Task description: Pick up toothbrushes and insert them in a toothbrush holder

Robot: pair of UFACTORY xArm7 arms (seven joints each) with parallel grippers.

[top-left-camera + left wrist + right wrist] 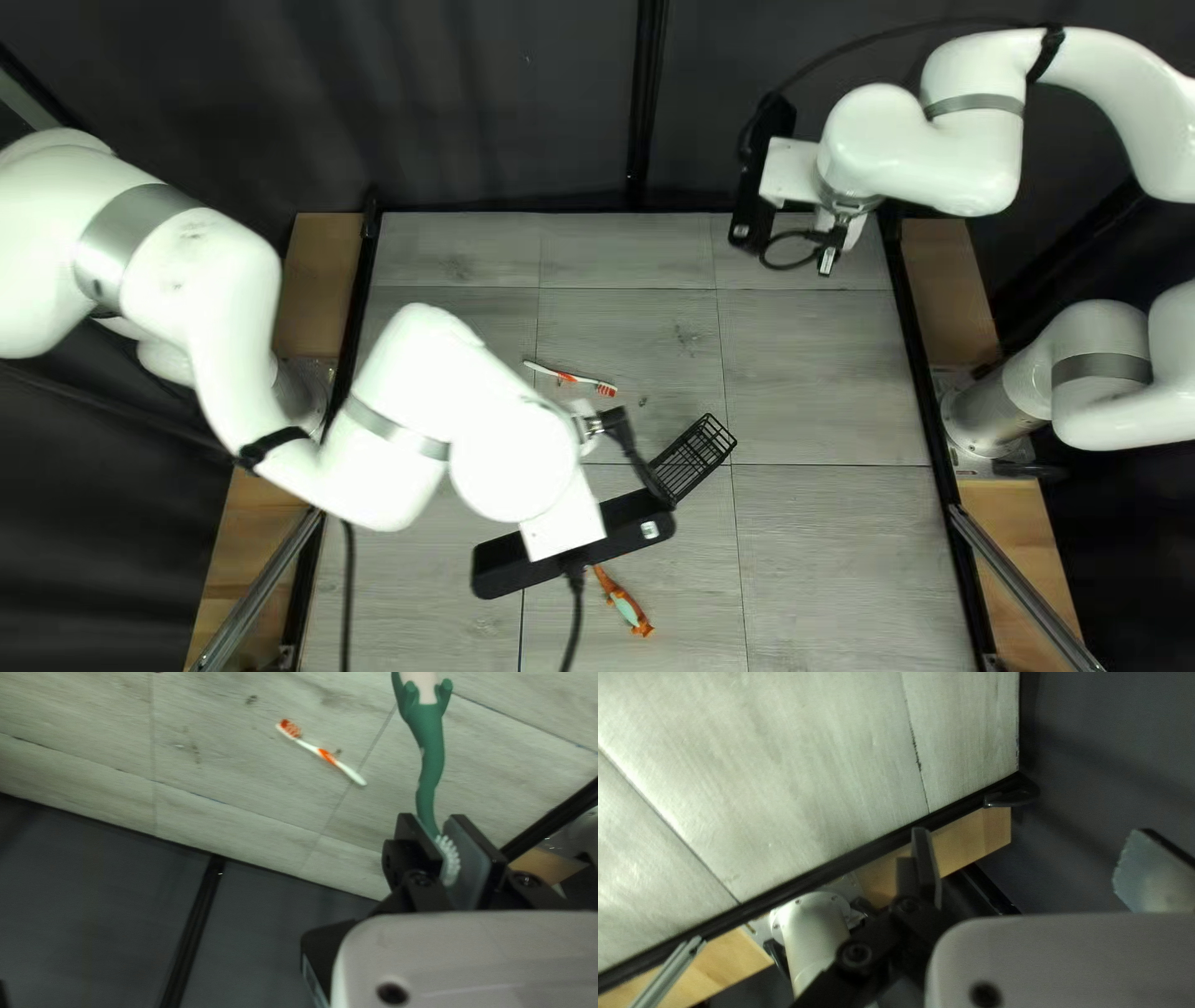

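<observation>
- Left arm (417, 411), white and jointed, nearest the camera: reaches from the left edge over the middle of the grey plank table (822, 560).
- Right arm (971, 149), white: raised over the far right corner.
- Left gripper (613, 421): clamped on a green toothbrush (431, 765), fingers (418, 835) close together with its pale bristles between them.
- Right gripper (832, 234): at the far right; in its wrist view the fingers (926, 865) stand wide apart with nothing between them.
- Black mesh holder (695, 458): on the table, just right of the left arm's wrist, slanting from near left to far right.
- Green toothbrush: held at its head, its curved handle reaching away from the fingers to a pale part flanked by green prongs.
- Orange toothbrush (629, 610), with a teal patch: lying in the near part of the table, left of centre, its far end running under the black bar (498, 568) on the left arm.
- White-and-orange toothbrush (570, 376): slim, lying flat beyond the left arm's wrist, bristles toward the right.
</observation>
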